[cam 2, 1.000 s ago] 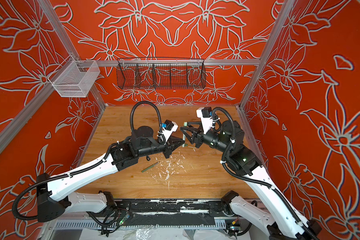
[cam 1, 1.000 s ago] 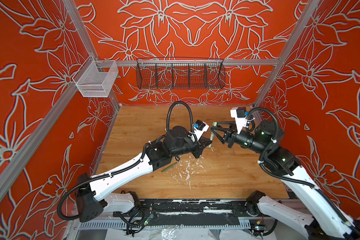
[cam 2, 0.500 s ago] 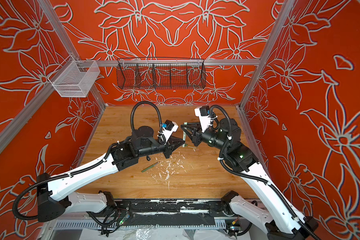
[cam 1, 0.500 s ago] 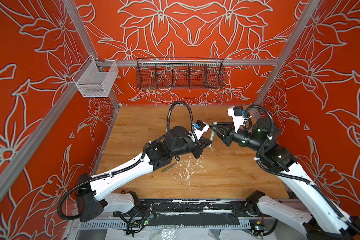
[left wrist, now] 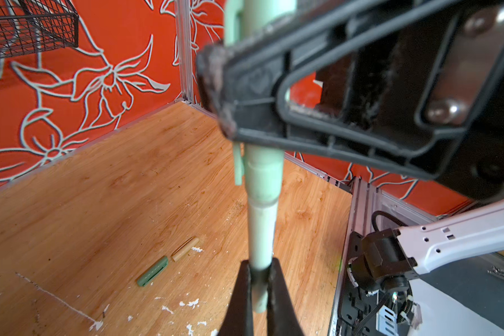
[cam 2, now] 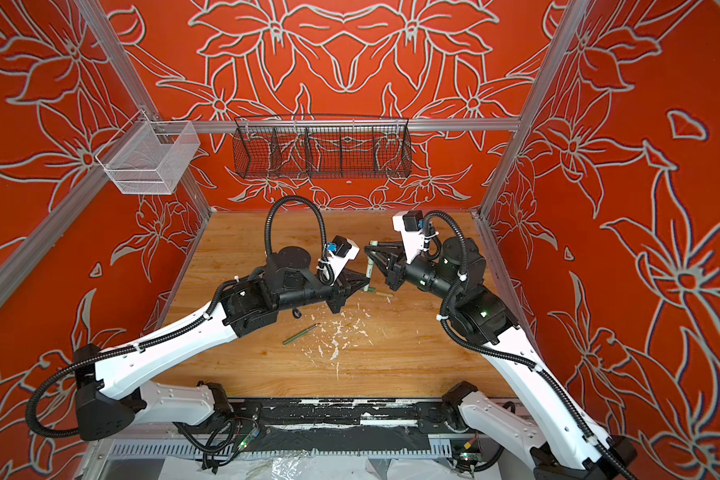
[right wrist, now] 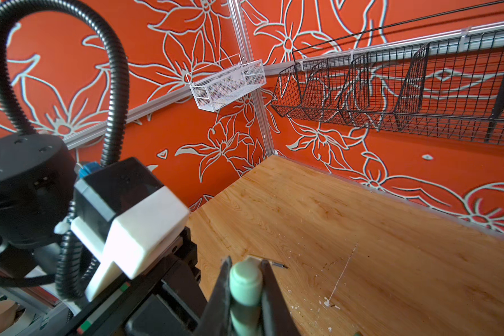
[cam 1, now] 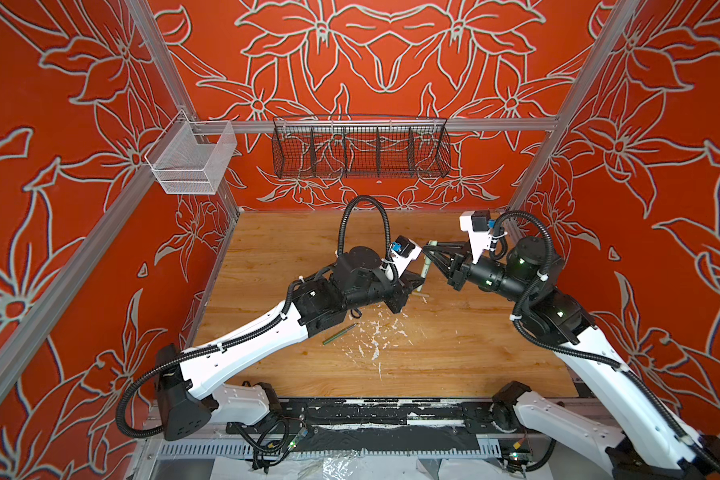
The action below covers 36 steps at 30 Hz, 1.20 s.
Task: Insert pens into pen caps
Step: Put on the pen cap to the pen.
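Pens first, from my left side. The dark green pen [cam 1: 339,333] lies flat and loose on the table [cam 1: 267,257], just beside the white paint flecks [cam 1: 376,353] and close under my left arm, apart from both sets of jaws.

My left gripper [cam 1: 417,286] is clenched on one end of the mint pen [cam 1: 424,268]. In the left wrist view the barrel runs straight out from between my two fingers [left wrist: 240,293], pinched near its end and held up off the wood. In both top views the pen spans the short gap between my two grippers.

Its far end sits inside the mint cap [left wrist: 264,180], clip to one side; how deep it goes I cannot tell. My right gripper [cam 1: 429,252] is clamped across that cap from the right. In the right wrist view the cap's rounded end pokes out between my fingertips [right wrist: 226,270].

On the table beneath the grippers, a green cap [left wrist: 152,271] and a tan cap [left wrist: 184,248] lie end to end, nearly touching, with nothing gripping them.
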Tool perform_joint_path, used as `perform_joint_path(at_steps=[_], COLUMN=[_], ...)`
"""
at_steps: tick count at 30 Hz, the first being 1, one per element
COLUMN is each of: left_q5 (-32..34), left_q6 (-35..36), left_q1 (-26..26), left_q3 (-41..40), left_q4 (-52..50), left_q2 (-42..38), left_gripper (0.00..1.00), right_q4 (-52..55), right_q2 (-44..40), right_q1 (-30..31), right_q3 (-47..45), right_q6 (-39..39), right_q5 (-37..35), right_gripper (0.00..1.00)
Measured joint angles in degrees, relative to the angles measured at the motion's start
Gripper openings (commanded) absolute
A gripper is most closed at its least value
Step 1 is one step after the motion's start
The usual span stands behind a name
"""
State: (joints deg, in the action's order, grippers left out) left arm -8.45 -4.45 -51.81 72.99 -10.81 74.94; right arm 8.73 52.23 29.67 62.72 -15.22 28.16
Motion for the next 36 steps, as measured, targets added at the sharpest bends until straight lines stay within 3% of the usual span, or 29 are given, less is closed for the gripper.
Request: perform_joint_path(at_steps=[18,36], left_q5=[-2.1,-2.8], left_q6=[2.2,0.8], left_q1=[0.6,1.6], left_q3=[2.2,2.9], left_q4=[-9.0,-8.0], left_q2=[3.3,3.3], left_gripper=[0.00,0.00], right_q4=[-16.5,-20.8], right_q2=[-6.4,-6.5], right_q1=[-0.6,-0.6], right_q3=[-18.3,-20.1], right_q6=[-7.0,-12.0], right_q5=[0.8,-3.2], right_gripper=[0.00,0.00])
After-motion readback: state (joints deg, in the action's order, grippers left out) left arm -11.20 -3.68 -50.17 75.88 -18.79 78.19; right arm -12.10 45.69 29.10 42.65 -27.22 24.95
